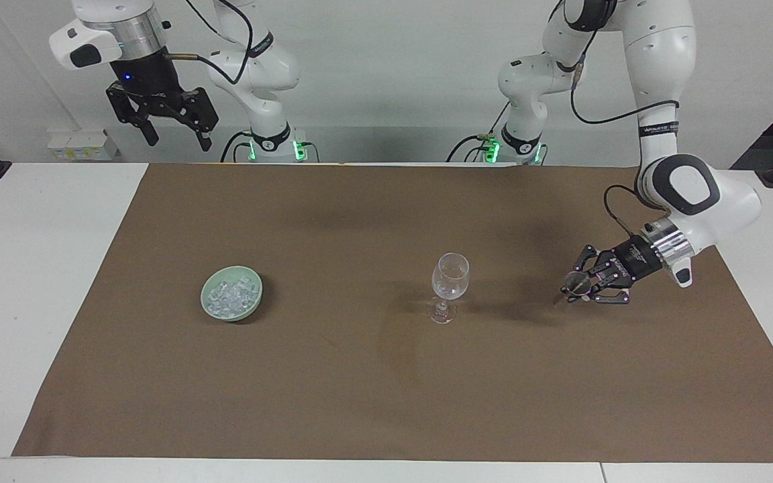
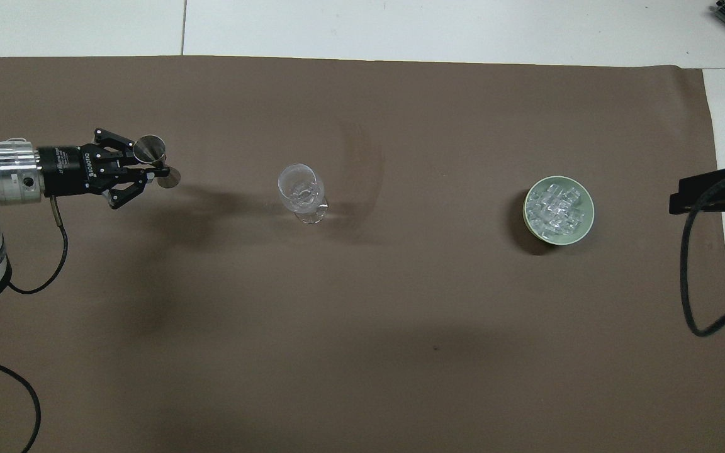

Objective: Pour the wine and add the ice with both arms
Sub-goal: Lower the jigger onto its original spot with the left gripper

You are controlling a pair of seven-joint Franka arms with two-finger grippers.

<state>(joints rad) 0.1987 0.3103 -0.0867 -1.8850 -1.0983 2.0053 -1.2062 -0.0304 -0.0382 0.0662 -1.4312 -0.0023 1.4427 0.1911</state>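
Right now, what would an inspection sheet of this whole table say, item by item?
Surface: white table under a brown mat, faint curved mark near the glass.
Job's things: ice heaped in a pale green bowl toward the right arm's end; clear wine glass upright mid-mat; small metal measuring cup in the left pincer.
Clutter: nothing seen.
Grippers: left pincer shut on the measuring cup, low over the mat toward the left arm's end; right pincer open, raised, waiting.
Cables: black leads along both arms.
Surroundings: white wall, green lights at both arm bases.
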